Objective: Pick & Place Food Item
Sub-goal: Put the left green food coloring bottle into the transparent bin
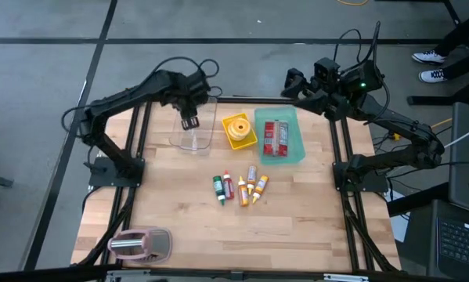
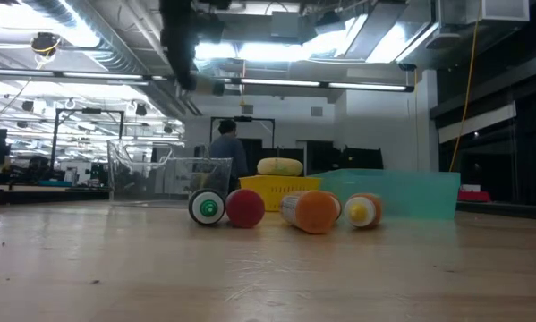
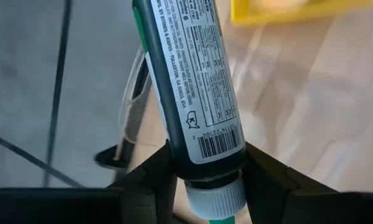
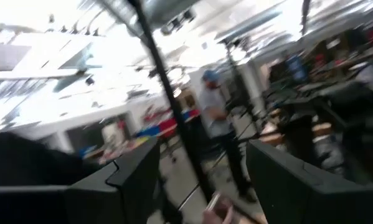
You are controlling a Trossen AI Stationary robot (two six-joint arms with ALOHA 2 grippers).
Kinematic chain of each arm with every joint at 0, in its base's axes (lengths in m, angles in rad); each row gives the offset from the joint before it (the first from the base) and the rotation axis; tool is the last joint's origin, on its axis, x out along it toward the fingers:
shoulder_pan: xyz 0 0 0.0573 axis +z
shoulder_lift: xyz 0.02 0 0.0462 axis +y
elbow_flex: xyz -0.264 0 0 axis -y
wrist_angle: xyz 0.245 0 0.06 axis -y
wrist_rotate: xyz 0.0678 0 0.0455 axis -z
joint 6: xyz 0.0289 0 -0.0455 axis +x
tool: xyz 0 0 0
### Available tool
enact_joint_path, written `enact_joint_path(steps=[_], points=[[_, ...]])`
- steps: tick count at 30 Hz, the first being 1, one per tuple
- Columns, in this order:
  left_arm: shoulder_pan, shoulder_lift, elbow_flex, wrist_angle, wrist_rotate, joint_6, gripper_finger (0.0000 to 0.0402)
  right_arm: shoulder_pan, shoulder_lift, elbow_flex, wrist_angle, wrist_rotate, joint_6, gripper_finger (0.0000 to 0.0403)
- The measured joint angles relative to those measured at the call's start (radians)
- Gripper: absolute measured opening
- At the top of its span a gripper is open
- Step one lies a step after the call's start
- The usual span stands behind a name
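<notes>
Pale planked wood, smooth and faintly shiny, makes the desk [image 1: 297,211]. The bottle [image 3: 186,87] in the left tool [image 3: 208,180] is glossy dark plastic with a printed paper label; beneath it stands a clear plastic bin [image 1: 196,133].

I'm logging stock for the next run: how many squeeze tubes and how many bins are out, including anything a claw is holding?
Loose tubes: 5
Held tube, gripped by the left claw: 1
Bins: 3, namely the clear bin, yellow bin and teal bin
Total: 9
</notes>
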State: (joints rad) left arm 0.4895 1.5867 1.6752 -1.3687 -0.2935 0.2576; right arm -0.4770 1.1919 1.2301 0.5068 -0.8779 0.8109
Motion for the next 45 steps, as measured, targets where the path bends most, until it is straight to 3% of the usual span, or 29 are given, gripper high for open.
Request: enact_joint_path(steps=[6, 12, 21, 36, 42, 45], points=[[0.125, 0.103, 0.000, 0.021, 0.024, 0.334, 0.0138, 0.000, 0.000, 0.000, 0.000, 0.114, -0.038, 0.0237], [0.200, 0.236, 0.000, 0.075, 0.051, 0.496, 0.0138, 0.000, 0.000, 0.000, -0.002, 0.149, -0.038, 0.0237], [0.252, 0.380, 0.000, 0.162, 0.101, 0.542, 0.0138, 0.000, 0.000, 0.000, -0.025, 0.132, -0.010, 0.0237], [0.284, 0.427, 0.000, 0.193, 0.075, 0.582, 0.0139, 0.000, 0.000, 0.000, -0.075, 0.073, 0.026, 0.0237], [0.296, 0.427, 0.000, 0.198, 0.071, 0.552, 0.0230, 0.000, 0.000, 0.000, -0.075, 0.061, 0.027, 0.0237], [0.296, 0.427, 0.000, 0.199, 0.054, 0.539, 0.0246, 0.000, 0.000, 0.000, -0.075, 0.058, 0.026, 0.0237]])
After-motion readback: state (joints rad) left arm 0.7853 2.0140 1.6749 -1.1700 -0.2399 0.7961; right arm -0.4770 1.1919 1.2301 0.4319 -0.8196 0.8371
